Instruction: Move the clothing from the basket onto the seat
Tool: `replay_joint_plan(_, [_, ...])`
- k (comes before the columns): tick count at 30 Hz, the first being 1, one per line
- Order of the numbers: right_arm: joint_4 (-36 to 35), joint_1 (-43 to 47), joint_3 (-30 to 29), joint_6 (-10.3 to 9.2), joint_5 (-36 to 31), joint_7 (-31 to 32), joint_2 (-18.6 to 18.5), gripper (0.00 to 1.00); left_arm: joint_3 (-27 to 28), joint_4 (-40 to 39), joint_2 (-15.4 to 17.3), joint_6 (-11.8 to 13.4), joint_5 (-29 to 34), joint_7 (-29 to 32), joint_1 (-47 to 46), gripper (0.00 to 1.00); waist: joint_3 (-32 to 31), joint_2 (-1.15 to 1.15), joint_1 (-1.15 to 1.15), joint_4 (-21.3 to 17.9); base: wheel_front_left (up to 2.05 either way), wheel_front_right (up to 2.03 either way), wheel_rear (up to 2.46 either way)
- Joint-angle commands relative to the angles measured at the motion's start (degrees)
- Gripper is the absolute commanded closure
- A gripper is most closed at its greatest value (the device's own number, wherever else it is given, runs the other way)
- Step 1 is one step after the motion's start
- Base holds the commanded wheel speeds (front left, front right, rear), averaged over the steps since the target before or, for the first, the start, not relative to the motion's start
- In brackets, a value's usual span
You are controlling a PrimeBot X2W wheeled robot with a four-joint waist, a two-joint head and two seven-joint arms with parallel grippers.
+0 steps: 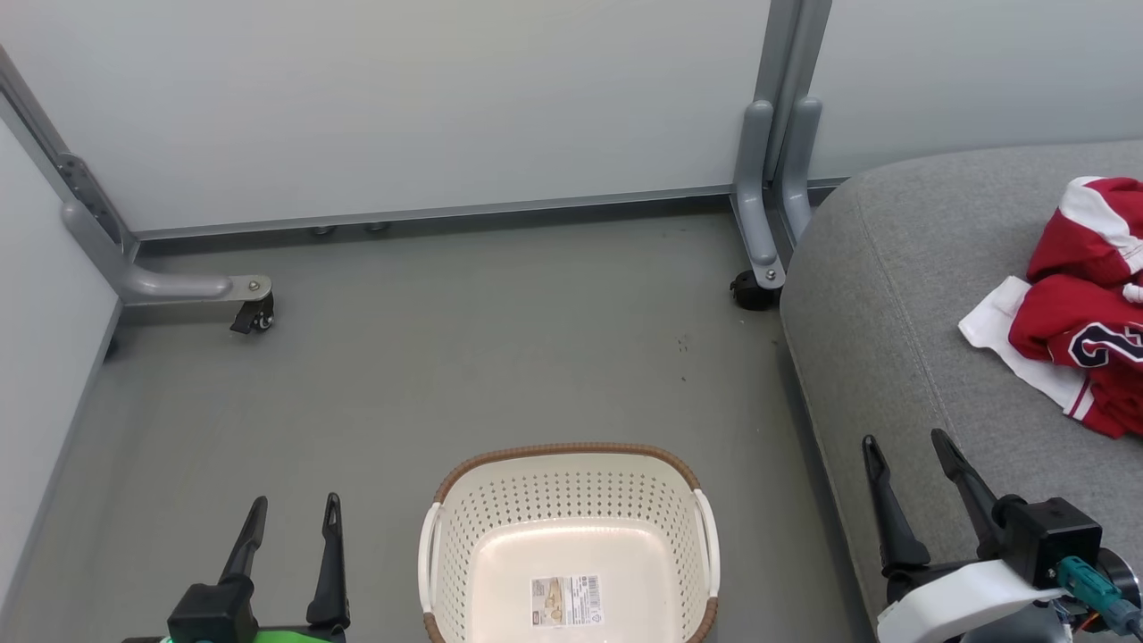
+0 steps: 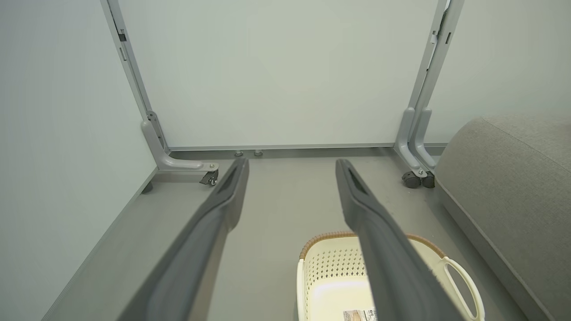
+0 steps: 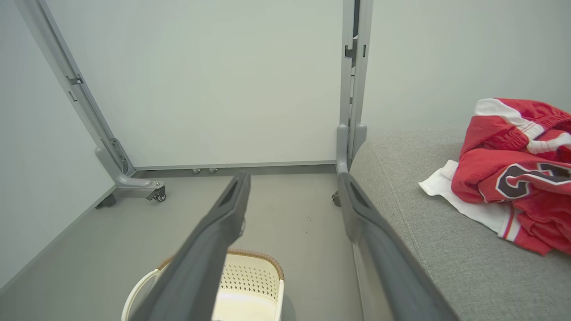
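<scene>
The red clothing with white bands and dark lettering lies bunched on the light-grey seat at the right; the right wrist view shows the clothing on the seat too. On the floor at bottom centre stands the cream basket with a brown rim, with only a label sticker inside; the basket shows in both wrist views. My left gripper is open, low and left of the basket. Over the seat's front edge my right gripper is open, holding nothing.
Pale partition panels close the back and left, on grey metal feet with black casters. Grey floor stretches between the basket and the back panel. The seat's rounded corner stands close to the right-hand foot.
</scene>
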Motion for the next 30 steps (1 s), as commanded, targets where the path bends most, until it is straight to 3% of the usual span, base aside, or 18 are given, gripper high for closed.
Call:
replay_joint_plan(1, [-0.3, 0.3, 0.0, -0.06, 0.1, 0.0, -0.1, 0.0, 0.3, 0.1, 0.0, -0.4, 0.8, 0.0, 0.8, 0.0, 0.0, 0.0, 0.0, 0.0, 0.0, 0.0, 0.0])
replay_joint_plan(19, [-0.7, -0.1, 0.2, -0.06, -0.7, 0.6, -0.1, 0.0, 2.0, 1.4, -1.0, -1.2, 2.1, 0.0, 0.2, 0.0, 0.2, 0.0, 0.0, 0.2, 0.0, 0.0, 0.0])
replay_joint_plan(20, [-0.4, 0.0, 0.2, 0.0, -0.5, 0.5, 0.0, 1.0, 1.8, 1.6, -0.8, -1.0, 1.8, 0.0, 0.0, 1.0, 0.2, 0.0, 0.0, 0.2, 0.0, 0.0, 0.0])
replay_joint_plan(23, [0.9, 0.2, 0.3, 0.01, -0.5, 0.5, 0.2, 1.0, 1.6, 3.0, -0.9, -1.0, 1.8, 0.0, 0.0, 1.0, 0.2, 0.0, 0.0, 0.2, 0.0, 0.0, 0.0])
replay_joint_plan(30, [2.2, -1.0, 0.4, 0.01, 8.5, 0.8, -0.4, 1.0, 2.9, 3.5, -1.0, -1.2, -6.3, 2.6, -1.6, 1.0, 0.2, 0.0, 0.0, 0.2, 0.0, 0.0, 0.0])
